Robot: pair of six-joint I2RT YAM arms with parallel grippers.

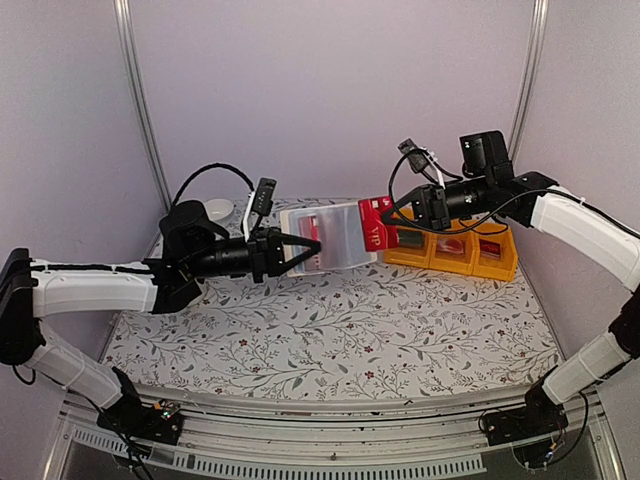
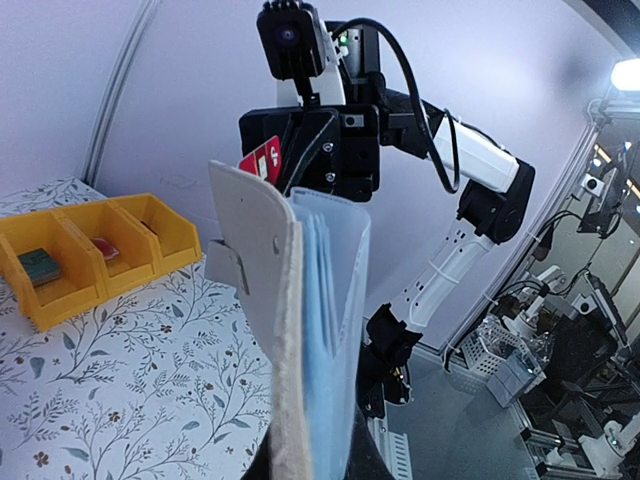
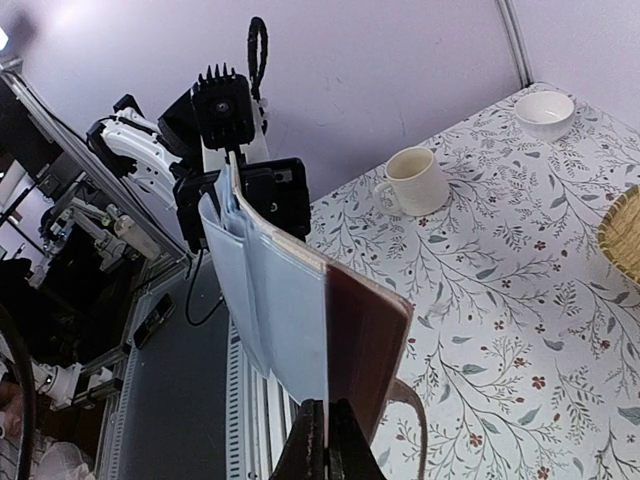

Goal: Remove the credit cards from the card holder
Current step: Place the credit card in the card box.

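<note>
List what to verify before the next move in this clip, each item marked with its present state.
1. The left gripper is shut on the card holder, which is held up in the air: ok.
2. The right gripper is shut on the red card: ok.
3. The red card is fully free of the holder: not ok, one end is inside a pocket.
4. The holder's open side faces the right gripper: ok.
5. There is room over the yellow bins for the right gripper to draw back: cannot tell.
6. A second card sits in the pockets: cannot tell.
</note>
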